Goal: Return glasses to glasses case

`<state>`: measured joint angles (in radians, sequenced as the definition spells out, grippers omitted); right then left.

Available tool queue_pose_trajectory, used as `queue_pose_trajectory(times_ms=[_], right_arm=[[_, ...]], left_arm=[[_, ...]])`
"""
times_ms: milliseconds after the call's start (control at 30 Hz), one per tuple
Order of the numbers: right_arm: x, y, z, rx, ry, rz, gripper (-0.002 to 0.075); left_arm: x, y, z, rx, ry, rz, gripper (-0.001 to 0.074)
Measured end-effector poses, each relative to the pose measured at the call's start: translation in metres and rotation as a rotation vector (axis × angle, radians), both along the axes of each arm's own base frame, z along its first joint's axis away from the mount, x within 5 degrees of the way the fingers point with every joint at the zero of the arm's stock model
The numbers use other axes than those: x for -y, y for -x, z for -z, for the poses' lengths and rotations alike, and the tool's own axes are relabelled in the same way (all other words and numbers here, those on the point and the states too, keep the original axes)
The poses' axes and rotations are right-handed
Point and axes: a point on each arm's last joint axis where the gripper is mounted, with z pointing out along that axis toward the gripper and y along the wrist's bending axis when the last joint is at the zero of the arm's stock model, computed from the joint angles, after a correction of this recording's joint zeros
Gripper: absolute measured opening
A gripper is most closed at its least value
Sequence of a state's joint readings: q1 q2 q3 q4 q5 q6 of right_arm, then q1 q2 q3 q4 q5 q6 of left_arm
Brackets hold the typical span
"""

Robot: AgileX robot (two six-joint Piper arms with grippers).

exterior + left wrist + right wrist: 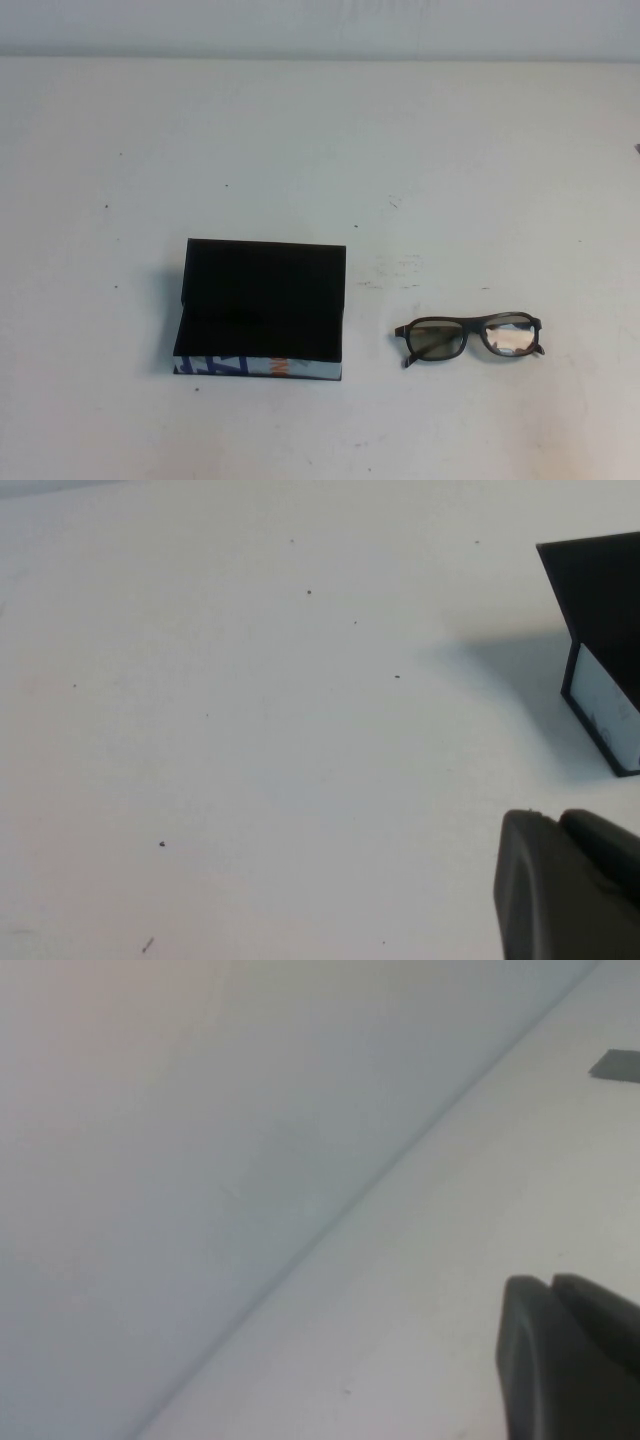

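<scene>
The glasses case [262, 305] stands open left of the table's middle, its black lid raised at the back and its white printed front edge towards me. The glasses [470, 338], dark-rimmed with grey-tinted lenses, lie on the table to the right of the case, apart from it. Neither arm shows in the high view. My left gripper [560, 820] is shut and empty, off to the left of the case, whose end [603, 630] shows in the left wrist view. My right gripper [550, 1282] is shut and empty over bare table, with the glasses out of its view.
The white table [320, 150] runs back to a pale wall [200, 1110]. A small dark patch [615, 1063] lies on the table far from my right gripper. Small dark specks dot the tabletop.
</scene>
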<state>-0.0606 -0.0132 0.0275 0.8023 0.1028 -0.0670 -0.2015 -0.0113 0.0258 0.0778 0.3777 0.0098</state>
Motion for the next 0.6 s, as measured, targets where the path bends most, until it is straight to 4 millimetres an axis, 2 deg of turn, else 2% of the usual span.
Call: queue_pose_trajectory(times_ms=[133,267,433,600], right_arm=[[0.003,0.000,-0.003,0.036,-0.151,0.027,-0.0013],[-0.004,0.001,-0.004,0.002,-0.150,-0.048,-0.0013],[-0.025,0.001,-0.040,-0.086,-0.033,-0.282,-0.0013],[-0.039,-0.014,-0.082,-0.267,0.170,-0.495,-0.0013]], left_arm=[[0.000,0.000,0.000,0.000,0.000,0.000,-0.0001],[0.000,0.000,0.000,0.000,0.000,0.000,-0.0001],[0.000,0.000,0.000,0.000,0.000,0.000,-0.0001],[0.000,0.000,0.000,0.000,0.000,0.000,-0.0001]])
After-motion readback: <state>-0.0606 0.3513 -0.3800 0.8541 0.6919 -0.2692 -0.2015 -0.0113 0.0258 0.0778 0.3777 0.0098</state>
